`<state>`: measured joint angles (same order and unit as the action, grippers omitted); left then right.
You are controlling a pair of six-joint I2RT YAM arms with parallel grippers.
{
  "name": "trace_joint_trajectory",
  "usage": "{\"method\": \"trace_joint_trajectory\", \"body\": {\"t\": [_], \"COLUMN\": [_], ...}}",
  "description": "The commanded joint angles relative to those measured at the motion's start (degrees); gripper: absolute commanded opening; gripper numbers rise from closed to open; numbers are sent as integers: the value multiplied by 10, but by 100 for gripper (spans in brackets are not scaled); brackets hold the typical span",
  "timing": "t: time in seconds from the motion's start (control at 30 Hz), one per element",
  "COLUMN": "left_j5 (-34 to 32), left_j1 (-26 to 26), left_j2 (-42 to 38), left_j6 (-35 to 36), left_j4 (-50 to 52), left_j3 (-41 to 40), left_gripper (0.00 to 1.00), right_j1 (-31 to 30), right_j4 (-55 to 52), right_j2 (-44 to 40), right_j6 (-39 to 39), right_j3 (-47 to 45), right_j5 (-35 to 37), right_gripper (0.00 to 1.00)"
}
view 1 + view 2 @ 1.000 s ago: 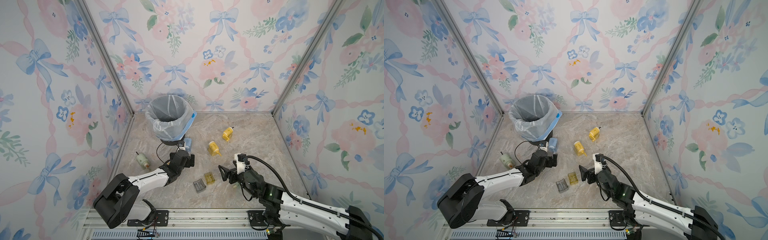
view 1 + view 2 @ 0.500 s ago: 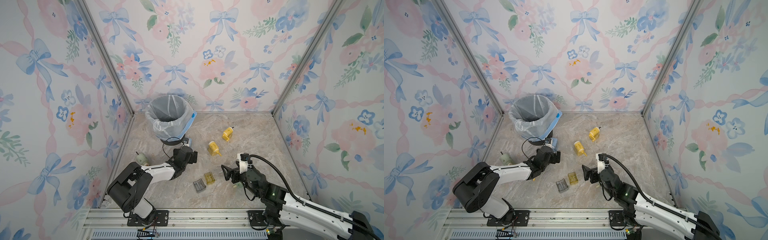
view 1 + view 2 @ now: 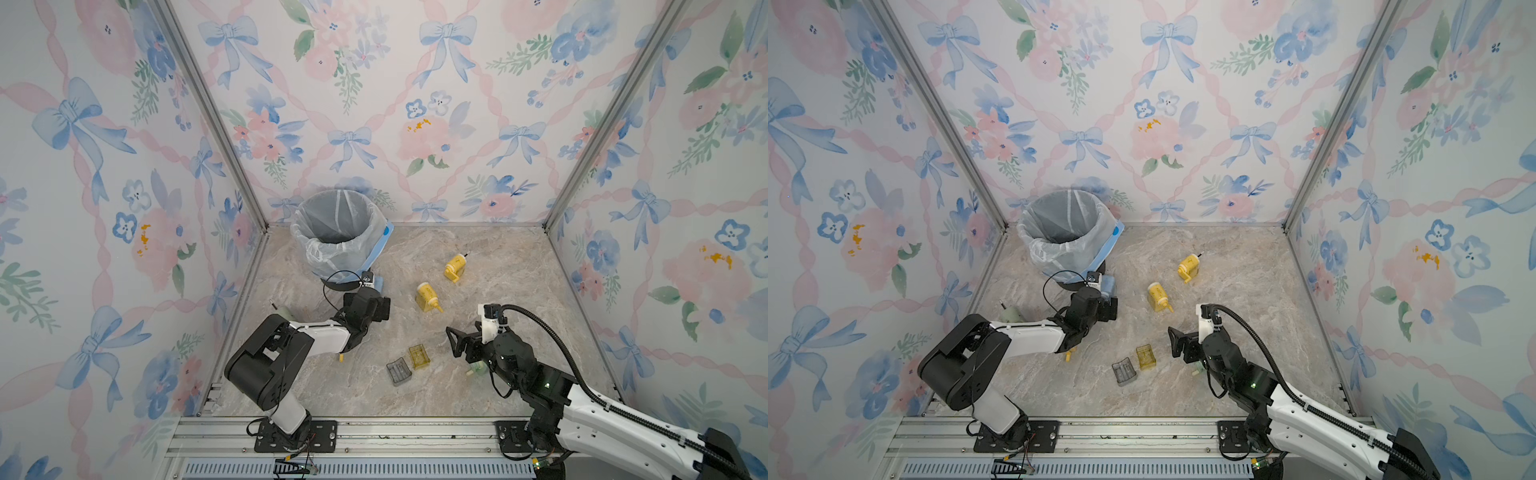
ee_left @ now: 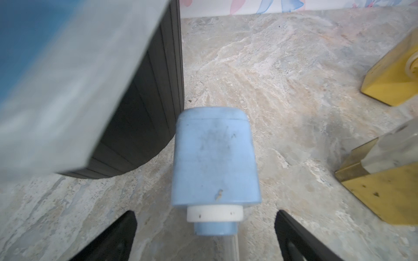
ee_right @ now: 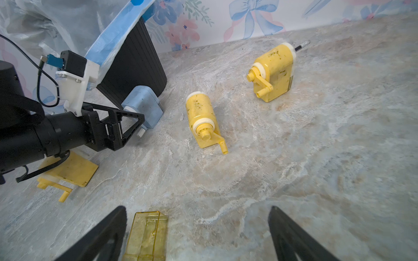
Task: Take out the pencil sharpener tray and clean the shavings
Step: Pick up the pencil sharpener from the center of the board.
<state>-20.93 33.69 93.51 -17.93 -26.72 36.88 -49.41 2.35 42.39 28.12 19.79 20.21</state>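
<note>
1. We list a grey tray (image 3: 399,371) and a yellow translucent tray (image 3: 418,356) nearest the rail. They lie loose on the marble worktop (image 3: 498,257), just beside each other.
2. Right gripper (image 5: 197,210): jaws spread wide, holding nothing, with the yellow tray just beside one finger.
3. Part of a pale green sharpener (image 3: 478,369) shows beneath the right arm.
4. A yellow sharpener on its side (image 5: 67,171) lies under the left arm.
5. Left gripper (image 4: 205,212): jaws wide, empty, either side of the crank end of the blue pencil sharpener (image 4: 214,158) and clear of it.
6. We find the blue sharpener lying against the black base of the lined bin (image 3: 338,232).
7. Two yellow pencil sharpeners lie beyond: one on its side (image 3: 428,296), one farther back (image 3: 454,267).
</note>
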Motion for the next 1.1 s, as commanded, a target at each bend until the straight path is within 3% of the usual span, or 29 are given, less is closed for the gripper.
{"method": "trace_joint_trajectory", "body": {"t": [0.0, 0.47, 1.07], "left_j5": [21, 17, 30], "left_j1": [-1, -8, -13], "left_j2": [16, 68, 67], "left_j6": [21, 29, 22], "left_j4": [-26, -41, -41], "left_j3": [12, 53, 38], "left_gripper": [98, 93, 70], "right_j1": [15, 41, 53], "right_j4": [-2, -13, -31], "right_j2": [11, 19, -5], "right_j6": [8, 4, 13], "right_j3": [19, 39, 34], "right_j5": [-16, -35, -34], "right_gripper": [97, 97, 97]}}
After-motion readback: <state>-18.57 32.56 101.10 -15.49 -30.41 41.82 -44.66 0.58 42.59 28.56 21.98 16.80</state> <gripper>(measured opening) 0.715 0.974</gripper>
